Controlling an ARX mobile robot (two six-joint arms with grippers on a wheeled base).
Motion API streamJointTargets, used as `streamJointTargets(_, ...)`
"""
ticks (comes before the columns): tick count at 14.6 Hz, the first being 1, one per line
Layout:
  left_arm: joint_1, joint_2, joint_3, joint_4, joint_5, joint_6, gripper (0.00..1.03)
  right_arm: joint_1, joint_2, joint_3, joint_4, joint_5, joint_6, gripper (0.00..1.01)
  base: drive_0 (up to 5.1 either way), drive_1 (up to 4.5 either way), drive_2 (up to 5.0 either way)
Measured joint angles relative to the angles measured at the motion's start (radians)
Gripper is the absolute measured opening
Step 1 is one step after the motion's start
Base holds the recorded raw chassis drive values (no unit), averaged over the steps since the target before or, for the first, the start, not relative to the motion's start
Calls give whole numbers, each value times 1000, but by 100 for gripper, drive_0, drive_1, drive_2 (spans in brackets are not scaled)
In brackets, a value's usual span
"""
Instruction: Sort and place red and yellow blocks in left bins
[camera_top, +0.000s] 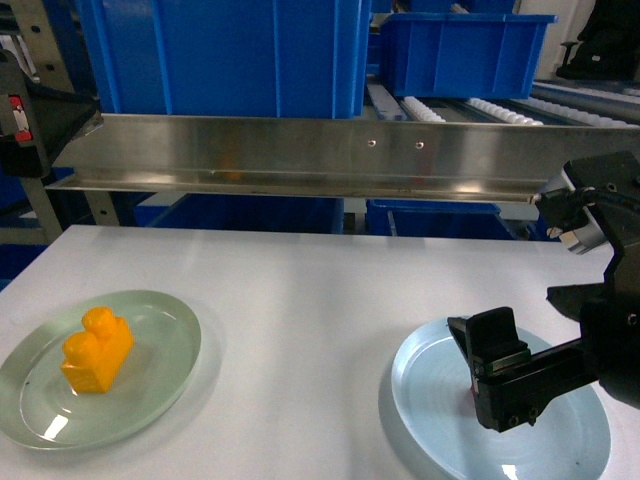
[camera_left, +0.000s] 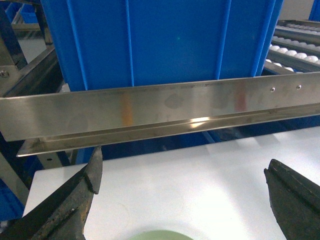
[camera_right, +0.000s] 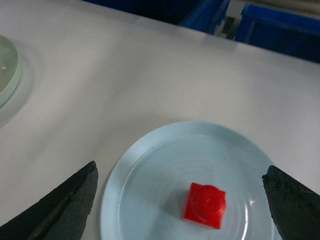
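A white tabletop (camera_top: 300, 330) carries two plates in front of a steel rail (camera_top: 300, 155), behind which stand blue bins (camera_top: 230, 50). Taking that rail as landmark: toward the camera from its left end lies a pale green plate (camera_top: 150, 395) holding a yellow block (camera_top: 97, 350), which sits near the plate's middle with its studs upward. Toward the camera from the rail's right end lies a light blue plate (camera_right: 165, 170), and on it rests a small red block (camera_right: 204, 205), stud side up, a little right of the plate's centre. The right gripper (camera_right: 180, 200) hangs above the blue plate with its fingers (camera_right: 70, 200) spread wide apart, one on either side of the red block and not touching it; in the head view the arm hides most of the block. The left gripper (camera_left: 185, 185) faces the rail straight on, its fingers (camera_left: 75, 200) likewise wide apart and holding nothing, with the green plate's rim just showing below.
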Motion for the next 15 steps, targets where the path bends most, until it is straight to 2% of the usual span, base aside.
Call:
streamJointTargets(1,0,0,0,0,0,0,98,-1,15,0,-8,-17,41,98,0,0,0)
streamJointTargets(2,0,0,0,-1,0,0,98,-1,36,1,-3,10,69,98,0,0,0)
streamJointTargets(3,2,0,0,0,0,0,98,0,72,3,10,26,89,98,0,0,0)
streamJointTargets(5,2,0,0,0,0,0,98,-15,142,3,22,25,122,98,0,0,0)
streamJointTargets(8,2,0,0,0,-1,0,98,-50,238,29,32,31,141,98,0,0,0)
streamJointTargets(13,2,0,0,0,-1,0,98,-50,313,95,19,29,144,98,0,0,0)
streamJointTargets(14,2,0,0,0,-1,0,98,-44,328,94,37,41,146,95,0,0,0)
streamJointTargets(15,2,0,0,0,0,0,98,-44,339,92,62,42,148,84,0,0,0)
